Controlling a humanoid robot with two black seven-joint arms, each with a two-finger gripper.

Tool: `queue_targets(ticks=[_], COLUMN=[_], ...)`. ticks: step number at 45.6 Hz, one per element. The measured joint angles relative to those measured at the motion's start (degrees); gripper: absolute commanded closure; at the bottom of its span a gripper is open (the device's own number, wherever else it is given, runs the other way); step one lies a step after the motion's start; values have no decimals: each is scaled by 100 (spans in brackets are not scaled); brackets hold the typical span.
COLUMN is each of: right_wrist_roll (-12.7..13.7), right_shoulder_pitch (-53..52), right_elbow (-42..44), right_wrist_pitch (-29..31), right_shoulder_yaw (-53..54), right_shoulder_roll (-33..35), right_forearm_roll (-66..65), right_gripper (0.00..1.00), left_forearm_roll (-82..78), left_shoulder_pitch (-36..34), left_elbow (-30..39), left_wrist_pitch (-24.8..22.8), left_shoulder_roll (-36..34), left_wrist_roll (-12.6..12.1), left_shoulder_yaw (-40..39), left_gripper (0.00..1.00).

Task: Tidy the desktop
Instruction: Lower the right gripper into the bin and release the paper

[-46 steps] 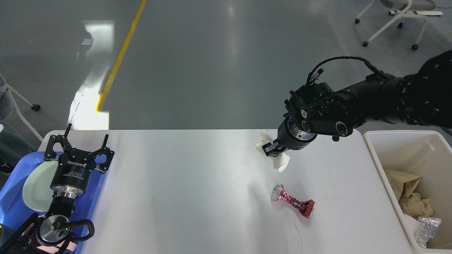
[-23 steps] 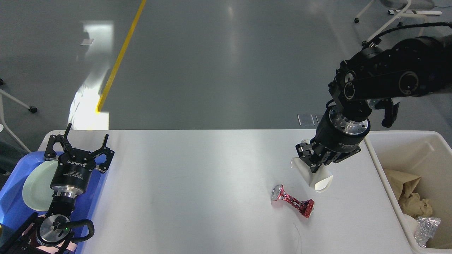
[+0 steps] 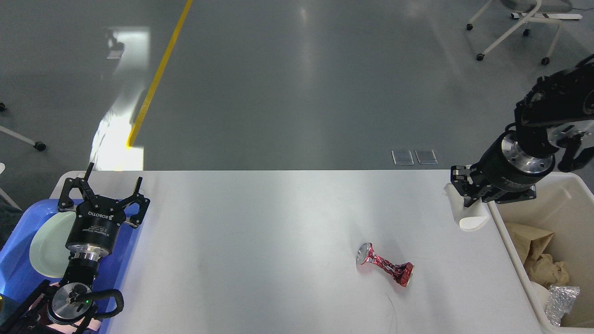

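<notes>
Right gripper (image 3: pixel 468 200) clamped on a white paper cup (image 3: pixel 466 217), just beside the cream bin (image 3: pixel 508 246). Left gripper (image 3: pixel 103 195) spread wide over the blue tray (image 3: pixel 21 273). Crushed red can (image 3: pixel 385 266) lying on the desktop (image 3: pixel 255 241).

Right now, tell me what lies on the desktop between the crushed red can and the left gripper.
Nothing: in the head view the white desktop is bare between the crushed red can and the left gripper, which hangs open over the blue tray.

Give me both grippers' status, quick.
Left gripper: open, holding nothing, above the blue tray.
Right gripper: closed on a white paper cup, near the bin.
</notes>
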State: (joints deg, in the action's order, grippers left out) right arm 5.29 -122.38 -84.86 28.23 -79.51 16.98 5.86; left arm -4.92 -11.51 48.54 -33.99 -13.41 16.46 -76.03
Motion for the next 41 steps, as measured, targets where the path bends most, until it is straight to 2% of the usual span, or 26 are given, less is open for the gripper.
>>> queue_targets(ticks=[11, 21, 28, 35, 41], right_wrist_roll=[-3, -2, -17, -23, -26], right_shoulder_pitch=[1022, 2468, 4023, 5642, 6858], right_elbow=[996, 2521, 3992, 5478, 6333], right_wrist_pitch=[-210, -263, -314, -405, -897], right_shoulder_yaw=[-217, 15, 759, 1968, 2886], right_shoulder_roll=[1008, 1603, 1804, 1840, 1756], right_forearm_roll=[-65, -64, -20, -11, -10], right_gripper=[100, 100, 100, 100, 100], left_forearm_roll=[0, 0, 0, 0, 0], left_shoulder_pitch=[0, 0, 0, 0, 0], left_elbow=[-2, -2, -2, -2, -2], left_wrist_pitch=[0, 0, 0, 0, 1], left_shoulder_roll=[2, 4, 4, 4, 3], left_wrist_roll=[2, 4, 3, -3, -3], left_shoulder_yaw=[0, 0, 0, 0, 0], left_gripper=[3, 3, 3, 3, 3])
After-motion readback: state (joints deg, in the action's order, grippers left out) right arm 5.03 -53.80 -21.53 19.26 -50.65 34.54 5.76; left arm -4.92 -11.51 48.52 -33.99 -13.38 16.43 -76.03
